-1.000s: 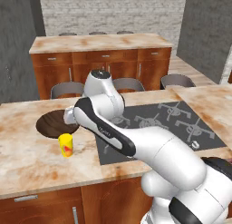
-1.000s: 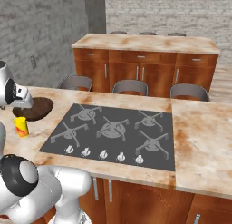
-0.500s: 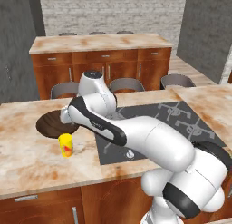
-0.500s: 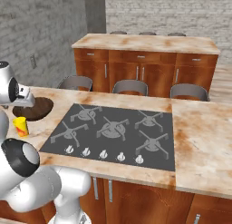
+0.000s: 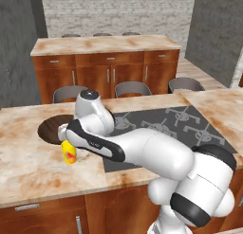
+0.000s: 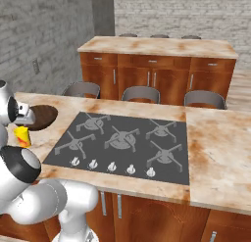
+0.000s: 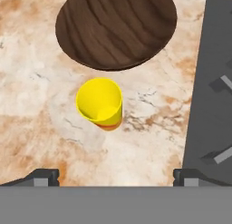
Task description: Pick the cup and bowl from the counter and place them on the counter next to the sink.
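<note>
Gripper [image 7: 113, 175] jaws spread wide, nothing between them, hanging over the yellow cup [image 7: 99, 103]. Hand view looks straight down into the cup's open mouth (red-orange mark shows at its base). Cup stands upright on the beige mottled counter [image 7: 41, 128], just beside the dark wooden bowl [image 7: 115, 28], apart from it by a thin gap. Grey five-burner cooktop [image 7: 213, 96] sits to the cup's other side.

Versus a second ago: arm has swung lower and further over toward the cup [image 5: 69, 152]; wrist now covers part of the bowl [image 5: 50, 129]. Cup and bowl haven't shifted. In the right base view, cup [image 6: 22, 136] and bowl [image 6: 43, 116] sit at the counter's left end, by the cooktop [image 6: 122, 143].
</note>
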